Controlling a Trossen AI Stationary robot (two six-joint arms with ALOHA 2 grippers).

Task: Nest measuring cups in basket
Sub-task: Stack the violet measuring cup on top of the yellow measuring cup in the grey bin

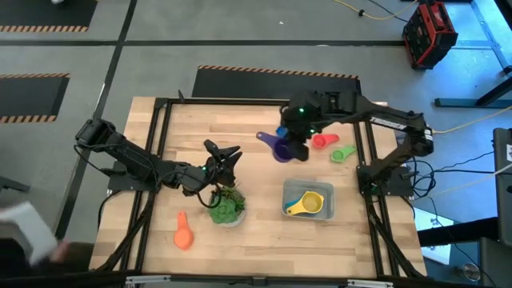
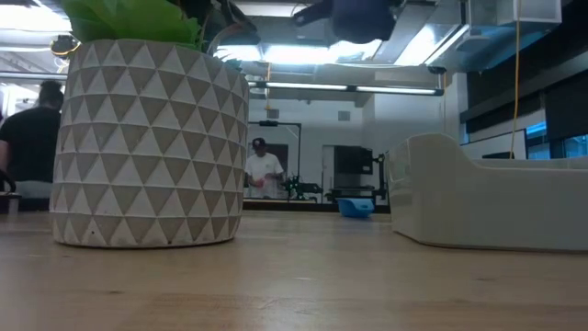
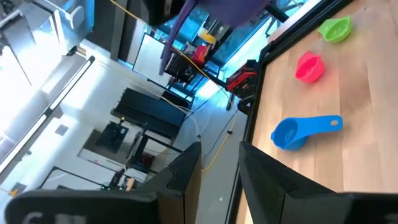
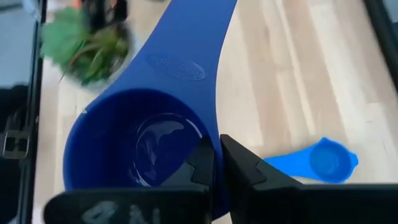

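orange measuring cup [image 1: 183, 233] lies on the counter [image 1: 256, 248] left of the potted plant [image 1: 227, 206], a little toward the near edge; left end effector [image 1: 226, 155] hangs just above the plant on its far side, fingers [image 3: 186, 171] narrowly parted, nothing between them; plant pot [image 2: 147, 147] with the triangle pattern stands upright; purple measuring cup [image 1: 276, 147] is up off the counter to the right of the plant and farther back, handle pointing back toward the plant side; right end effector [image 1: 298, 148] clamped tight on that cup's bowl rim, cup looks deep blue-purple in the right wrist view [image 4: 155, 124]; blue measuring cup [image 3: 301, 130] lies on the counter right of the plant, at the far side behind the held cup; red measuring cup [image 1: 322, 141] and green measuring cup [image 1: 344, 154] sit further right of the plant, near each other, apart; basket [image 1: 309, 212] stands right of the plant, level with it, holding a yellow measuring cup [image 1: 306, 205] nested over a teal one [image 1: 294, 210]; people stand in the room beyond [image 2: 264, 170]
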